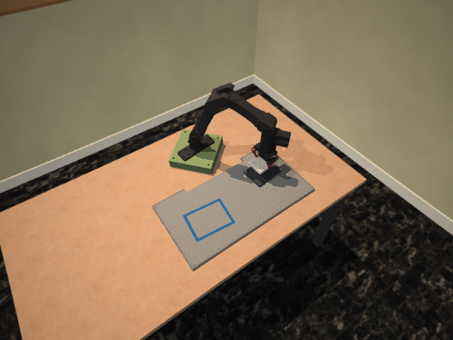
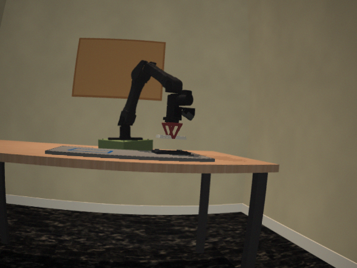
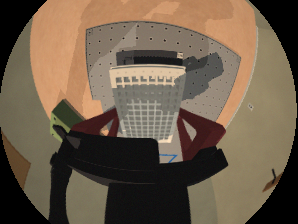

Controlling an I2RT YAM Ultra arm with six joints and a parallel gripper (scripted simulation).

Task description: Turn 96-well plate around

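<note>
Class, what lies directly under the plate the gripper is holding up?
The white plate, held by the gripper, hangs in the air over the black nest on the grey deck. The nest's corner marking cannot be made out.

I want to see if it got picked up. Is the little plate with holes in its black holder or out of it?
Out. The gripper is shut on the plate, holding it level in the air above the black nest, with a clear gap between them.

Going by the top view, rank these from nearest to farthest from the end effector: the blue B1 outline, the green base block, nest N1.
1. Nest N1: directly beneath the end effector, which holds the plate above it.
2. Green base block: off to the image left, at the arm's foot.
3. Blue B1 outline: far end of the grey deck, toward the camera.
</note>
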